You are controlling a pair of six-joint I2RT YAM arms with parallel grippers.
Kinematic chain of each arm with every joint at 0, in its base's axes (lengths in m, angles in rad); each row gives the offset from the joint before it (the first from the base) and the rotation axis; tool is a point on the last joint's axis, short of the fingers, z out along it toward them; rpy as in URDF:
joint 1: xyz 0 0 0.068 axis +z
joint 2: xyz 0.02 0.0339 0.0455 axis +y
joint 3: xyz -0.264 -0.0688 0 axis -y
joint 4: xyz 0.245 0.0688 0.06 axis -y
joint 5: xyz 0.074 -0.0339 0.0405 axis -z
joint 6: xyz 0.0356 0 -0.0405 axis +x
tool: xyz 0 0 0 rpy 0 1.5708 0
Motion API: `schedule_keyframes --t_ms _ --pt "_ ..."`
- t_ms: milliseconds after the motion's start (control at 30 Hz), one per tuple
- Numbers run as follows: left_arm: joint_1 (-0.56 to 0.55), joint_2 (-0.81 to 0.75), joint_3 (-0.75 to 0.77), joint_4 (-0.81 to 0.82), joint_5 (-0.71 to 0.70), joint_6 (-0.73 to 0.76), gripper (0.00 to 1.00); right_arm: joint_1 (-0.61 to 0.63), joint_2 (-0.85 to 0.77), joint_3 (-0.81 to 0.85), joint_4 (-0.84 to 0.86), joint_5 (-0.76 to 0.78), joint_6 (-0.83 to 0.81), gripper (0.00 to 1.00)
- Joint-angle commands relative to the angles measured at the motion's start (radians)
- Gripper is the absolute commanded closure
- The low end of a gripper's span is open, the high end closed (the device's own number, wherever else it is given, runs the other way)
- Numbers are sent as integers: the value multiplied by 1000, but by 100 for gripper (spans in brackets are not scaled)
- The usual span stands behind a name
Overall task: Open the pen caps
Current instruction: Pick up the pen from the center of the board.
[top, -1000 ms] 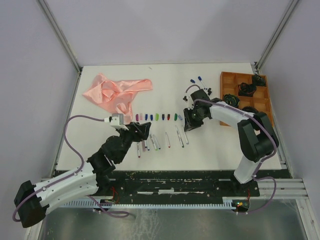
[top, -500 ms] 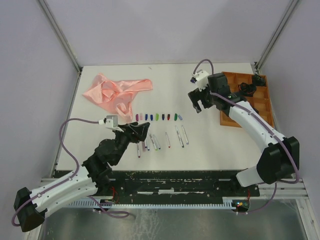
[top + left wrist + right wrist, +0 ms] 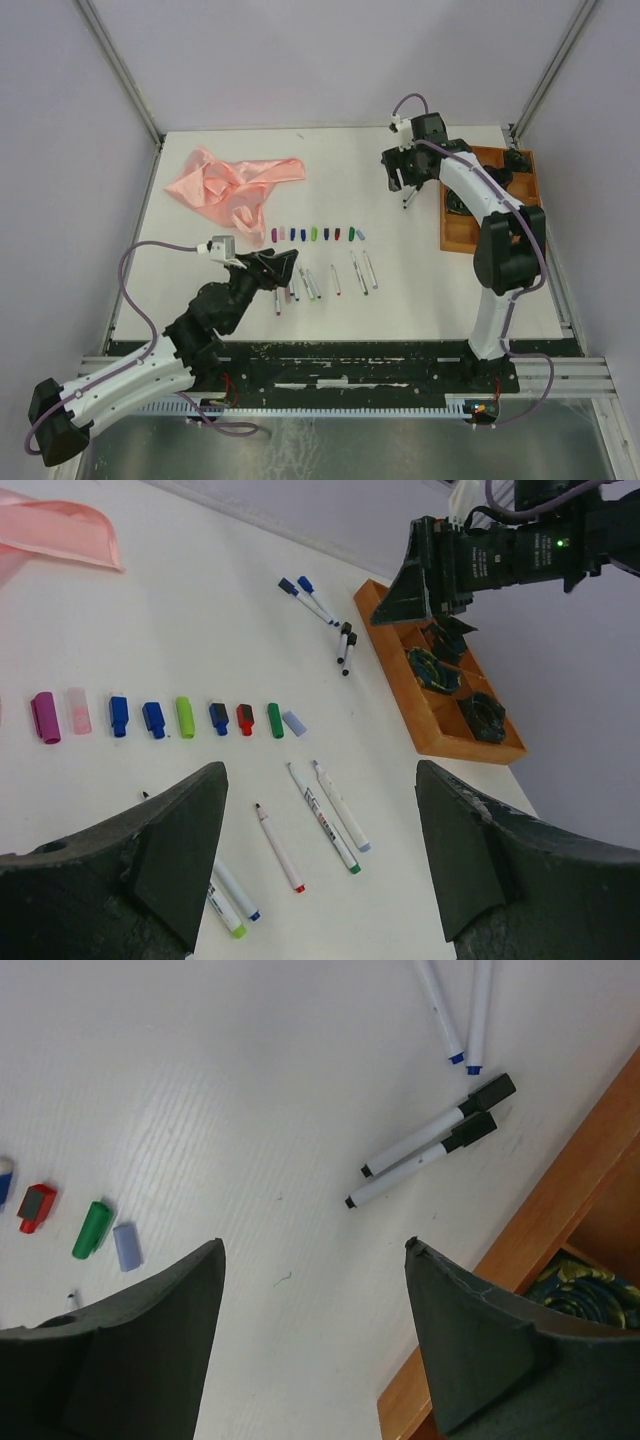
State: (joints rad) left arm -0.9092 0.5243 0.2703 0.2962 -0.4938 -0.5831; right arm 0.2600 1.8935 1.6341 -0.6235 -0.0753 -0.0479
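caps: stubby coloured plastic pen caps (image 3: 185,717), one row on white surface (image 3: 200,610)
pens: slim white-barrelled markers (image 3: 322,817), just beside the row
left jaws: wide apart, empty
right jaws: wide apart, empty

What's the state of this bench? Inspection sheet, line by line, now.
Surface: white table, no spills seen.
Job's things: pen caps off, in a row; uncapped pens nearer the arms; four capped pens beside the orange tray.
Clutter: pink cloth far left; orange tray holds dark items.
Claws: left claw open, empty, over uncapped pens; right claw open, empty, near capped pens.
Cables: purple cable on each arm, clear of the pens.
Surroundings: plain walls, metal frame posts.
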Motion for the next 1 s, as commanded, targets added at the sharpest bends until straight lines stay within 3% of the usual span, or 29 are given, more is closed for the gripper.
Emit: schedule_keyframes --t_ms 0,167,467,967 --pt "2 -26 -14 18 -3 -41 18 -25 102 168 -67 -79 -73 23" --pt "2 -35 -23 9 -7 -47 18 -44 247 316 -107 -130 -153 33" --pt "2 -31 -17 -2 -25 -39 18 -66 509 647 -164 -87 -198 41" --pt "3 33 -3 20 -44 -23 18 -88 687 816 -149 -76 -194 46"
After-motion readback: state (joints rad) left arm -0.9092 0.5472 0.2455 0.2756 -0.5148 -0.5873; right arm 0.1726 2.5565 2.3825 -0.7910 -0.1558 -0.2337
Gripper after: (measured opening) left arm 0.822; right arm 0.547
